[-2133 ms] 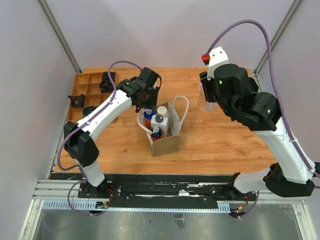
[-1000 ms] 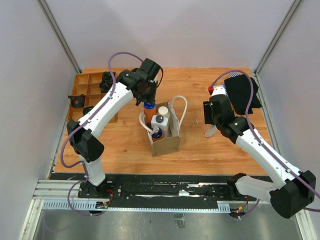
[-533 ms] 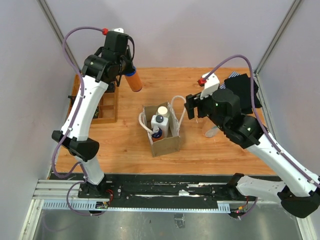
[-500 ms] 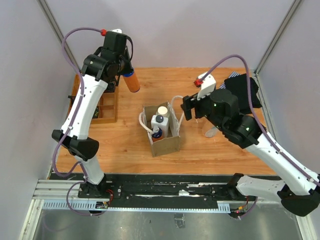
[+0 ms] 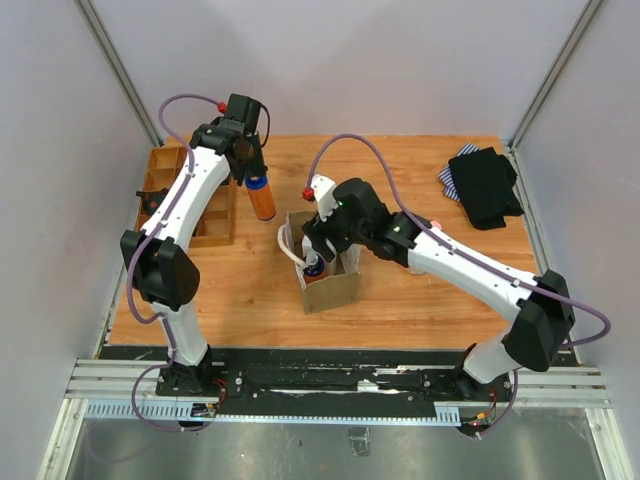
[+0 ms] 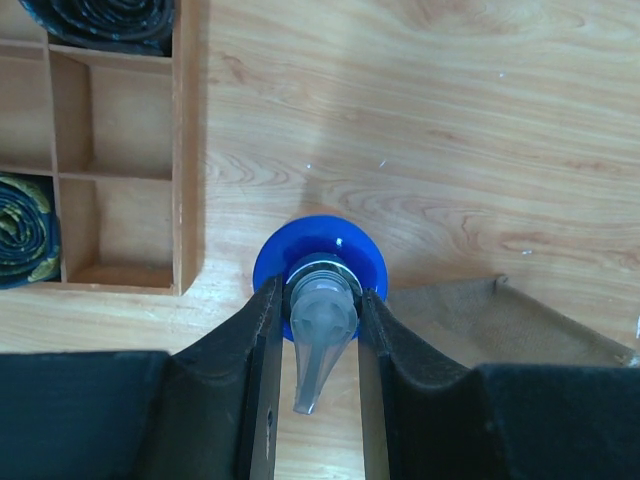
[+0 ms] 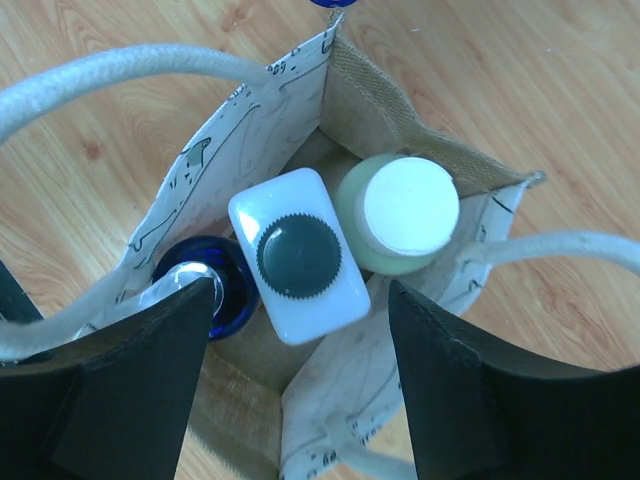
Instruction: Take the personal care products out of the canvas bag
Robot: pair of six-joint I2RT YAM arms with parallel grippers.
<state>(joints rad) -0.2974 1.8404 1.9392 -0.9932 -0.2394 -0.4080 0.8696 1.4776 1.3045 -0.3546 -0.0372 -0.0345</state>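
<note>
Pump bottle (image 6: 320,232): probably light, slick; my left gripper (image 6: 320,300) pinches its neck.
White bottle (image 7: 300,262): my right gripper (image 7: 300,300) spread above; take flat sides.

The canvas bag (image 7: 380,110) is coarse woven tan cloth with twisted white rope handles (image 7: 130,68). Inside it, the white bottle (image 7: 320,315) is smooth plastic under a ribbed matt dark cap (image 7: 299,256). The counter (image 6: 450,120) beside the bag is smooth, grained wood.
</note>
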